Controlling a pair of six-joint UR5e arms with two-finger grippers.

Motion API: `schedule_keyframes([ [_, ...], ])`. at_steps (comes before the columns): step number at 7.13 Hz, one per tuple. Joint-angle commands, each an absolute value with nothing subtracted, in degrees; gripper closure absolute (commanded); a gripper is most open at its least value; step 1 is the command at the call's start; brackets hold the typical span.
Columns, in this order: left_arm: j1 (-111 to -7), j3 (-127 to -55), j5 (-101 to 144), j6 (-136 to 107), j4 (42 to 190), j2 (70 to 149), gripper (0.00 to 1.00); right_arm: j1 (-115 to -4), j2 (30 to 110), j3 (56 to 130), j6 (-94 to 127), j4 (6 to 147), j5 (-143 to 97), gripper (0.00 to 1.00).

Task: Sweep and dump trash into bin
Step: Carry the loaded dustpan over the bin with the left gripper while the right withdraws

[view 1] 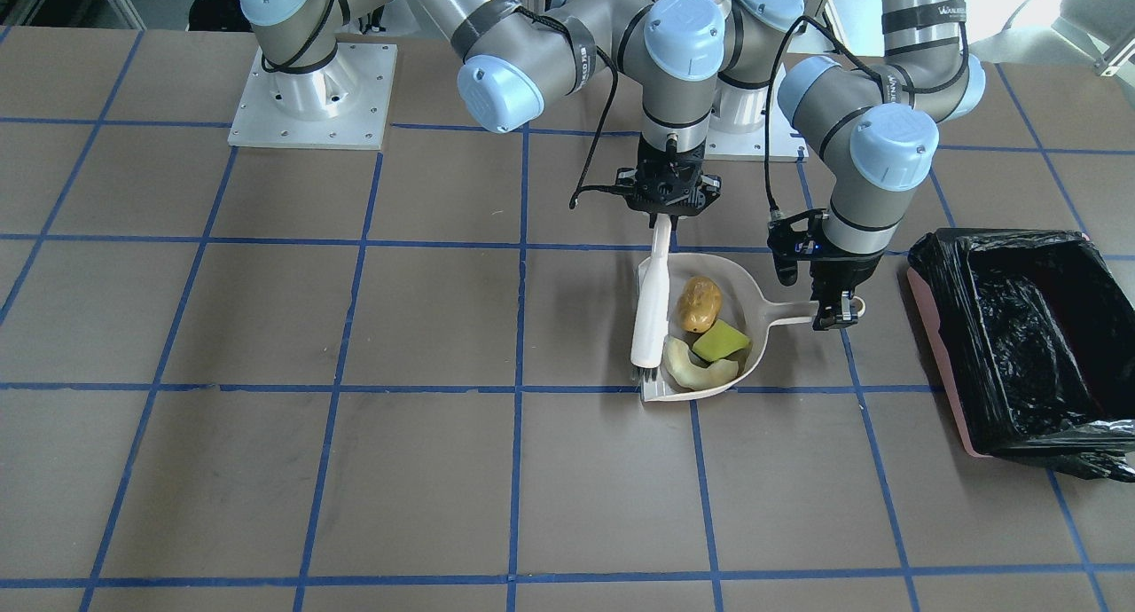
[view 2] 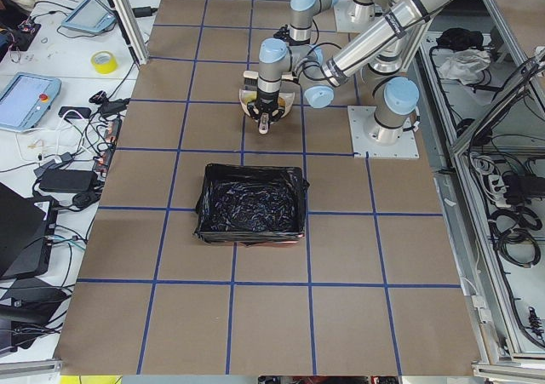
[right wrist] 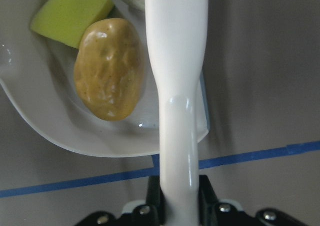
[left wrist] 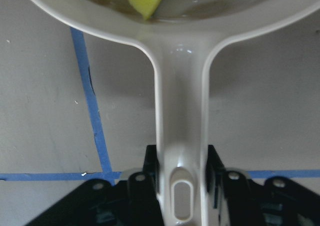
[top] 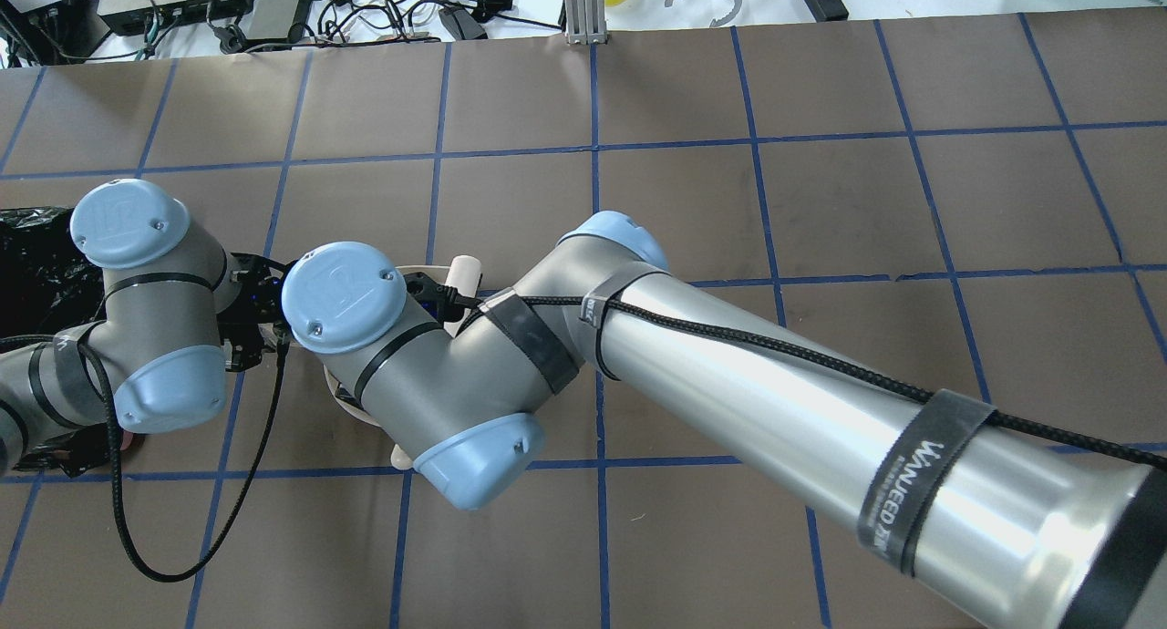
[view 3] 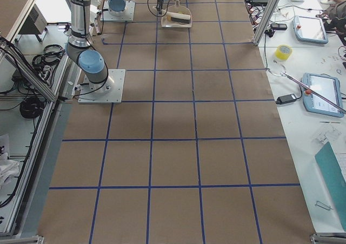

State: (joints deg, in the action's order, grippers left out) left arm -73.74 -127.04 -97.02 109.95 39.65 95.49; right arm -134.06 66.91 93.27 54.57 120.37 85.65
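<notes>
The translucent whitish dustpan is held just above the table. In it are the golden-brown potato-like lump, the yellow-green foam wedge and the pale cream crescent slice. My left gripper is shut on the dustpan's handle. My right gripper is shut on a white brush, whose bristles rest at the pan's open edge. The right wrist view shows the lump and wedge beside the brush handle. The pink bin with its black bag stands just beyond my left gripper.
The brown table is marked with a grid of blue tape lines. My right arm's base plate sits at the back. In the overhead view both arms cover the dustpan, and only the bin's black bag shows at the left edge.
</notes>
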Motion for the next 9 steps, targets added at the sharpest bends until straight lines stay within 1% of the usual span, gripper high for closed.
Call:
schedule_keyframes([
  [1,-72.7,-124.6,-92.2,109.8,39.5,95.4,1.0,-129.0,72.6,93.5,45.8,112.4,88.2,1.0],
  [2,-69.3,-121.1,-87.1,109.9,43.9,95.5,1.0,-124.8,75.1,93.6,40.8,108.3,88.8,1.0],
  [4,-60.8,-110.4,-76.9,110.0,60.1,95.3,1.0,-115.0,79.0,93.6,30.6,103.7,91.5,1.0],
  [5,-56.6,-105.1,-74.3,112.6,66.4,95.2,1.0,-109.8,80.2,93.7,25.2,101.9,93.8,1.0],
  [6,-52.3,-101.1,-74.2,120.2,70.4,95.2,1.0,-104.5,80.6,93.7,23.0,102.1,93.7,1.0],
  [7,-46.3,-99.0,-74.1,122.5,73.9,95.8,1.0,-99.2,80.5,94.2,15.5,102.0,93.7,1.0],
  [9,-35.4,-97.0,-72.6,123.9,74.5,97.6,1.0,-85.9,79.0,96.3,-1.8,106.1,93.1,1.0],
])
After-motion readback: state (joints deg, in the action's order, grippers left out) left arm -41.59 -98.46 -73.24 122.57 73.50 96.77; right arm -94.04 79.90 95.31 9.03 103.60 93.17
